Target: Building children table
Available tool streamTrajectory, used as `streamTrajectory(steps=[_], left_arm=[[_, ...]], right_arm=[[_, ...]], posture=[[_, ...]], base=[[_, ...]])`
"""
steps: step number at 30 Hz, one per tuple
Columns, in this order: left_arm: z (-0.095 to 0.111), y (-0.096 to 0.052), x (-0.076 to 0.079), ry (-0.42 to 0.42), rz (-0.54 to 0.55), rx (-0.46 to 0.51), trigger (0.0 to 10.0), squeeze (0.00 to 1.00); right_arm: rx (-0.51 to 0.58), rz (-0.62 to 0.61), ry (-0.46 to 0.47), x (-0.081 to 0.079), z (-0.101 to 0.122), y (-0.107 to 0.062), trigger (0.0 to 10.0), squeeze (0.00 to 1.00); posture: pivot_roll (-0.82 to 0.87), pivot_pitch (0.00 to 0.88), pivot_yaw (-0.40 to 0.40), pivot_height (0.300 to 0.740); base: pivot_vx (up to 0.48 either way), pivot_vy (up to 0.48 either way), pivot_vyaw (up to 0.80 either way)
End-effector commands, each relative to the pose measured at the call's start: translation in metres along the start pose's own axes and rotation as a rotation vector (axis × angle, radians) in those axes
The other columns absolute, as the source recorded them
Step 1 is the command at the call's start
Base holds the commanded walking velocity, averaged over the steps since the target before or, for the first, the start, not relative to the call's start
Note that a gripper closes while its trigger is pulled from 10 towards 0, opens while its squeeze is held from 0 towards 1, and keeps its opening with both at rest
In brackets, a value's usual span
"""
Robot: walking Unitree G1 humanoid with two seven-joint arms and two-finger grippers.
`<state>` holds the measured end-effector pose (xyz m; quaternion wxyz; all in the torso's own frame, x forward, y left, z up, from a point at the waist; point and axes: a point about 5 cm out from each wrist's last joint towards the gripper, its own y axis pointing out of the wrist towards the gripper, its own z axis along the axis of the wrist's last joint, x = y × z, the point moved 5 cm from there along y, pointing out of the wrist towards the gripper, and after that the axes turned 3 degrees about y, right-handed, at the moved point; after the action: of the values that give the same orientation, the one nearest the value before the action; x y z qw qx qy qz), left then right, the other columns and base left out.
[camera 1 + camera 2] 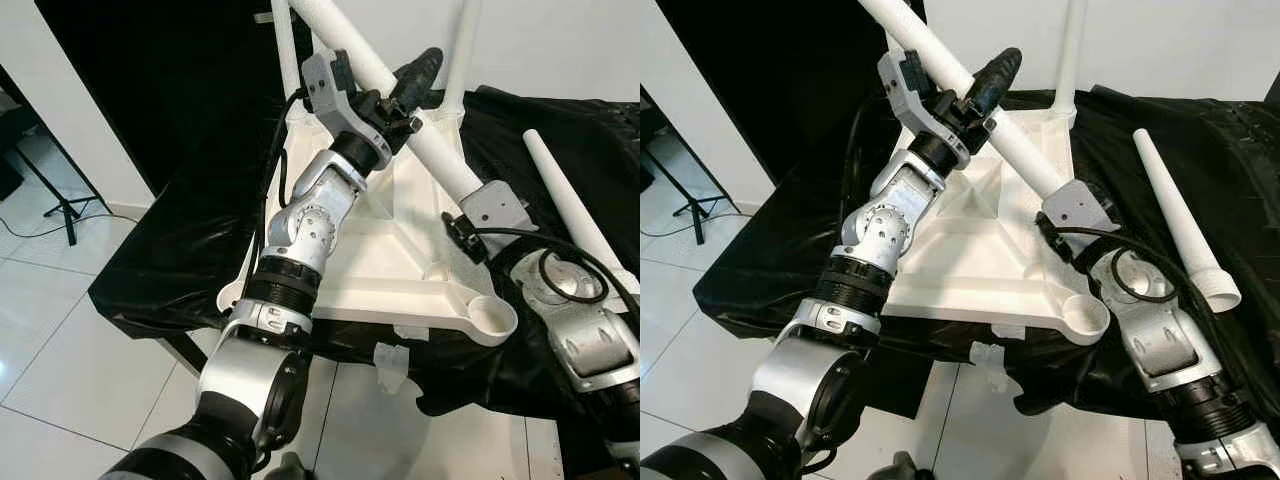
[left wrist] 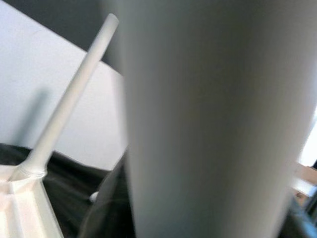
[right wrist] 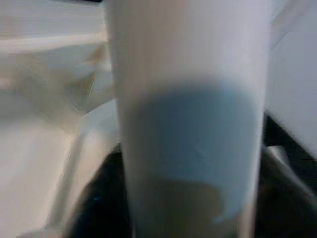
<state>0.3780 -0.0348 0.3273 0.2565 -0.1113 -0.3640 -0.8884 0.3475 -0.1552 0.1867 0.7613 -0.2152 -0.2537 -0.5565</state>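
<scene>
a white plastic tabletop [image 1: 380, 250], turned upside down with its ribs showing, lies on the counter covered with black cloth [image 1: 180, 250]. the left end effector [image 1: 975, 95] is up at the far side, its black fingers clamped around a long white tapered leg [image 1: 1000, 140] that slants across the tabletop from far left to near right. the right end effector [image 1: 455, 205] is lower on the same leg, near the right edge of the tabletop; its fingers are hidden, so i cannot tell if they are apart or together. the right wrist view has this leg very near and blurred. a thin white leg [image 2: 64, 109] stands upright in a far corner socket of the tabletop. another loose white tapered leg [image 1: 1180, 215] lies on the black cloth to the right, apart from the tabletop. the near right corner socket [image 1: 492, 316] is round and open. below is the white tiled floor [image 1: 60, 340].
</scene>
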Motion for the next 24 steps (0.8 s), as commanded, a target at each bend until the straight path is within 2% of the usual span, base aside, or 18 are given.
streamTrajectory(steps=[1, 6, 7, 8, 9, 10, 11, 13, 14, 16, 19, 24], left_arm=[[-0.013, 0.006, 0.041, -0.109, -0.163, 0.051, 10.0, 1.0], [-0.014, 0.007, 0.042, -0.093, -0.156, 0.042, 10.0, 1.0], [-0.015, 0.008, 0.042, -0.086, -0.147, 0.035, 10.0, 0.29], [-0.015, 0.008, 0.042, -0.086, -0.147, 0.035, 10.0, 0.29], [-0.016, 0.009, 0.042, -0.08, -0.142, 0.03, 10.0, 0.0], [-0.016, 0.01, 0.043, -0.075, -0.14, 0.026, 10.0, 0.0], [-0.016, 0.01, 0.043, -0.075, -0.14, 0.026, 10.0, 0.0], [-0.016, 0.011, 0.045, -0.072, -0.141, 0.023, 10.0, 0.0], [-0.016, 0.011, 0.045, -0.072, -0.141, 0.023, 10.0, 0.0], [-0.016, 0.011, 0.045, -0.074, -0.14, 0.018, 10.0, 0.0], [-0.017, 0.011, 0.045, -0.075, -0.134, 0.014, 10.0, 0.0], [-0.018, 0.011, 0.043, -0.082, -0.114, 0.012, 9.7, 0.0]], right_arm=[[-0.044, 0.077, 0.021, -0.023, -0.007, 0.001, 0.0, 0.0], [-0.048, 0.034, -0.001, -0.022, -0.006, 0.001, 0.0, 0.0], [-0.057, -0.027, -0.033, -0.019, -0.007, 0.002, 0.0, 0.0], [-0.057, -0.027, -0.033, -0.019, -0.007, 0.002, 0.0, 0.0], [-0.075, -0.104, -0.057, -0.017, -0.01, 0.001, 0.0, 0.0], [-0.095, -0.181, -0.097, -0.016, -0.015, -0.001, 0.0, 0.0], [-0.095, -0.181, -0.097, -0.016, -0.015, -0.001, 0.0, 0.0], [-0.112, -0.294, -0.168, -0.013, -0.019, -0.004, 0.0, 0.0], [-0.112, -0.294, -0.168, -0.013, -0.019, -0.004, 0.0, 0.0], [-0.093, -0.369, -0.248, -0.01, -0.017, -0.006, 0.0, 0.0], [-0.07, -0.414, -0.301, -0.008, -0.013, -0.007, 0.0, 0.0], [-0.045, -0.481, -0.349, -0.005, -0.012, -0.008, 0.0, 0.0]], posture=[[0.01, 0.0, 0.076, 0.74], [0.01, 0.0, 0.078, 0.74], [0.0, 0.0, 0.079, 0.74], [0.0, 0.0, 0.079, 0.74], [0.0, 0.0, 0.08, 0.74], [0.0, 0.0, 0.083, 0.74], [0.0, 0.0, 0.083, 0.74], [0.0, 0.0, 0.085, 0.74], [0.0, 0.0, 0.085, 0.74], [0.0, 0.0, 0.085, 0.74], [0.0, 0.0, 0.088, 0.74], [0.0, 0.0, 0.085, 0.74]], base=[[0.0, 0.0, 0.0], [0.0, 0.0, 0.0], [0.0, 0.0, 0.0], [0.0, 0.0, 0.0], [0.0, 0.0, 0.0], [0.0, 0.0, 0.0], [0.0, 0.0, 0.0], [0.0, 0.0, 0.0], [0.0, 0.0, 0.0], [0.0, 0.0, 0.0], [0.0, 0.0, 0.0], [0.0, 0.0, 0.0]])
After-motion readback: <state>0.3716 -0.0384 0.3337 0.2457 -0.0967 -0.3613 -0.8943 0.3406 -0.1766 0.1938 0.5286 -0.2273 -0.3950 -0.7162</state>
